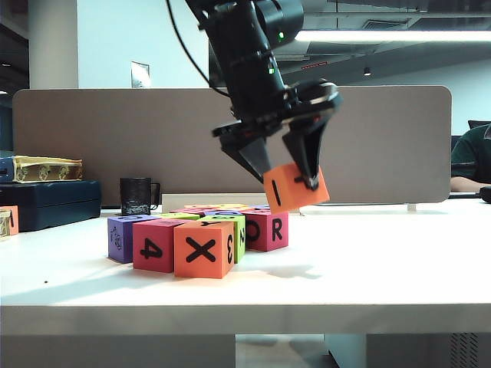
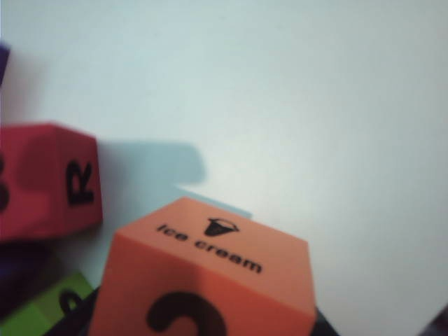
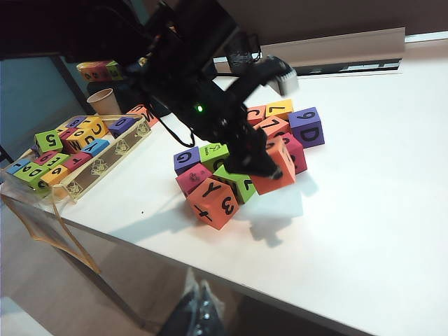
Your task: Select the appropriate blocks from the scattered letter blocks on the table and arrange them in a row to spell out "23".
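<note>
Above the table (image 1: 368,261), left gripper (image 1: 290,178) clamps an orange block (image 1: 296,188); only its wrist view shows "ice cream"; right gripper shut, empty

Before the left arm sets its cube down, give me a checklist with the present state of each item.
1. Left gripper clamped on the orange cube: ok.
2. Cube lifted clear of the pile: ok.
3. Cube shows a 2: cannot tell, digit cut off in the left wrist view.
4. Bare table to the right of the pile: ok.
5. A 3 block within sight: ok.
6. Right gripper state: shut, empty.
</note>
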`<state>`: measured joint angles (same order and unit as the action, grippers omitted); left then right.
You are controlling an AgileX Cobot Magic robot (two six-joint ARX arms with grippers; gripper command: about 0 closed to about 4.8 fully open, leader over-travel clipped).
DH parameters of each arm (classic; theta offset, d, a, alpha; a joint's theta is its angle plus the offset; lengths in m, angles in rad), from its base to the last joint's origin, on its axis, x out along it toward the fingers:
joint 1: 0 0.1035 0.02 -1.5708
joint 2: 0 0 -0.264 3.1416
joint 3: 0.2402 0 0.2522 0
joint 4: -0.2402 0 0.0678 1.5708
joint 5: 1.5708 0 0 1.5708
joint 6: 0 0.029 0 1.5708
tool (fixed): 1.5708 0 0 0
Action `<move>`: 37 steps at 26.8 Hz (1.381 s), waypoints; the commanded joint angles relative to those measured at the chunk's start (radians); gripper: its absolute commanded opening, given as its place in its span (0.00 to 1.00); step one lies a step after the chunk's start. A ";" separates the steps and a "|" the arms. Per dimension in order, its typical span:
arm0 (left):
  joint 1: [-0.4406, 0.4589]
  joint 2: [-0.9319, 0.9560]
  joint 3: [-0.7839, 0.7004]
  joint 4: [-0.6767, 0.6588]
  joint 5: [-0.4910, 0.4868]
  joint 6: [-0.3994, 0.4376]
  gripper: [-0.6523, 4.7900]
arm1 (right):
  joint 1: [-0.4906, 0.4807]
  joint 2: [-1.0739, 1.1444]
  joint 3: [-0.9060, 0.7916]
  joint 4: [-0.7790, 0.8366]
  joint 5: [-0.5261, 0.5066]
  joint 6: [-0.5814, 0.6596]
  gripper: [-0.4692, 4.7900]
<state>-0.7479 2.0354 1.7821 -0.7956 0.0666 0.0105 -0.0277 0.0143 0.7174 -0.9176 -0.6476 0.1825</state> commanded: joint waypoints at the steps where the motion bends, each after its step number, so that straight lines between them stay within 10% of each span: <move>1: -0.002 -0.011 0.002 -0.054 0.001 -0.232 0.67 | 0.000 -0.011 0.003 0.009 0.002 -0.003 0.09; 25: -0.027 0.083 0.000 -0.045 -0.073 -0.729 0.67 | 0.000 -0.011 0.003 0.008 0.002 -0.003 0.09; 37: -0.038 0.089 0.000 -0.012 -0.074 -0.745 0.69 | 0.000 -0.011 0.003 0.008 0.002 -0.003 0.09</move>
<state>-0.7841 2.1258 1.7794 -0.8097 -0.0036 -0.7334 -0.0277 0.0143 0.7170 -0.9180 -0.6472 0.1825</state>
